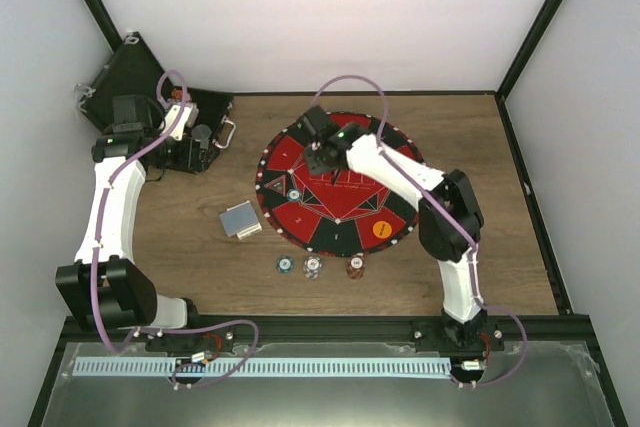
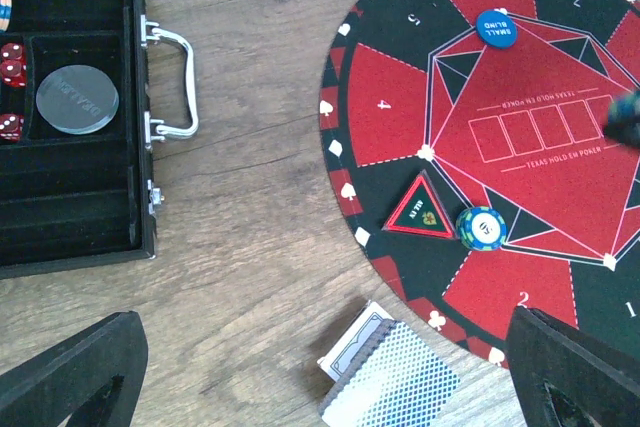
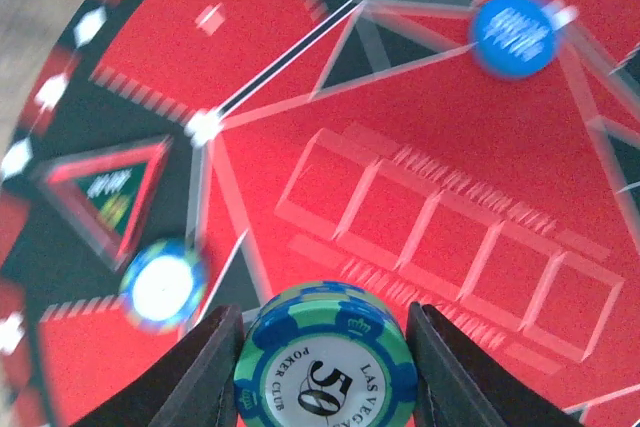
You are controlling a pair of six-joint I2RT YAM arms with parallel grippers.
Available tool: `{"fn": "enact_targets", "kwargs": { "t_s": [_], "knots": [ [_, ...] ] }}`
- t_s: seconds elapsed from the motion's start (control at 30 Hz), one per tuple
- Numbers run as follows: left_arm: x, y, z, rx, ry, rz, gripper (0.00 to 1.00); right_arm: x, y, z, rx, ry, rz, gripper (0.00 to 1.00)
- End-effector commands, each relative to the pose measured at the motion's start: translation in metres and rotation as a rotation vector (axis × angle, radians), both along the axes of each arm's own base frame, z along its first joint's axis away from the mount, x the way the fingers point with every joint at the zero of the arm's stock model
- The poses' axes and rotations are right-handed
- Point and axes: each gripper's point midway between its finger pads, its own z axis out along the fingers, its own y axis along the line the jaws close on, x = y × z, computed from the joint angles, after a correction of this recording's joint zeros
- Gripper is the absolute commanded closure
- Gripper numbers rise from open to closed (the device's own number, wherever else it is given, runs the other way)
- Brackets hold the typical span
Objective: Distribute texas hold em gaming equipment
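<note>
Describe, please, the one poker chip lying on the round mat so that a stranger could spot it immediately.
Find the big round red-and-black mat, then the small triangular marker near its left edge in the top view. The blue-rimmed chip lies beside that triangle's corner; unlike the three chips on the bare table, it sits on the mat.

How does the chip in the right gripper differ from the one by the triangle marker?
The held chip is clamped in the right gripper; the mat chip lies flat beside the triangle marker. The held chip's rim is green and blue, face reading 50; the mat chip's is blue with pale stripes, face also reading 50. Both are round and white-centred.
</note>
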Motion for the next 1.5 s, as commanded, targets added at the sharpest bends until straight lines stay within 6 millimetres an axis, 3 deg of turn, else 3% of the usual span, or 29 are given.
{"fn": "enact_targets", "kwargs": {
  "t_s": [0.0, 0.13, 0.3, 0.57, 0.6, 0.67, 0.9, 1.1, 1.2, 1.37, 1.43, 1.47],
  "knots": [
    [-0.002, 0.000, 0.010, 0.000, -0.026, -0.015, 0.00, 0.068, -0.030, -0.002, -0.004, -0.054, -0.114, 0.71],
    [-0.001, -0.001, 0.010, -0.003, -0.027, -0.016, 0.00, 0.111, -0.054, -0.032, -0.011, -0.025, -0.188, 0.71],
    [-0.001, -0.002, 0.007, -0.008, -0.017, -0.019, 0.00, 0.140, -0.074, -0.069, -0.031, 0.008, -0.241, 0.72],
    [0.003, -0.001, 0.003, -0.011, -0.005, -0.018, 0.00, 0.160, -0.101, -0.102, -0.044, 0.040, -0.281, 0.72],
    [0.004, -0.001, 0.003, -0.013, -0.006, -0.018, 0.00, 0.168, -0.101, -0.092, -0.025, 0.017, -0.286, 0.72],
    [0.005, -0.001, 0.004, -0.014, -0.007, -0.017, 0.00, 0.171, -0.104, -0.106, -0.028, 0.035, -0.292, 0.72],
    [0.007, 0.001, 0.000, -0.007, 0.002, -0.012, 0.00, 0.183, -0.105, -0.118, -0.024, 0.039, -0.294, 0.72],
    [0.008, 0.001, 0.002, -0.009, -0.001, -0.012, 0.00, 0.183, -0.106, -0.112, -0.024, 0.036, -0.304, 0.60],
    [0.008, 0.000, 0.002, -0.013, -0.001, -0.013, 0.00, 0.183, -0.106, -0.101, -0.017, 0.024, -0.304, 0.47],
    [0.006, 0.000, 0.005, -0.011, -0.005, -0.015, 0.00, 0.180, -0.106, -0.070, -0.003, -0.003, -0.316, 0.20],
    [0.006, 0.000, 0.007, -0.008, -0.008, -0.016, 0.00, 0.175, -0.104, -0.033, 0.012, -0.055, -0.314, 0.17],
    [0.005, 0.000, 0.009, -0.006, -0.011, -0.018, 0.00, 0.170, -0.103, -0.024, 0.009, -0.067, -0.310, 0.16]
  ]
}}
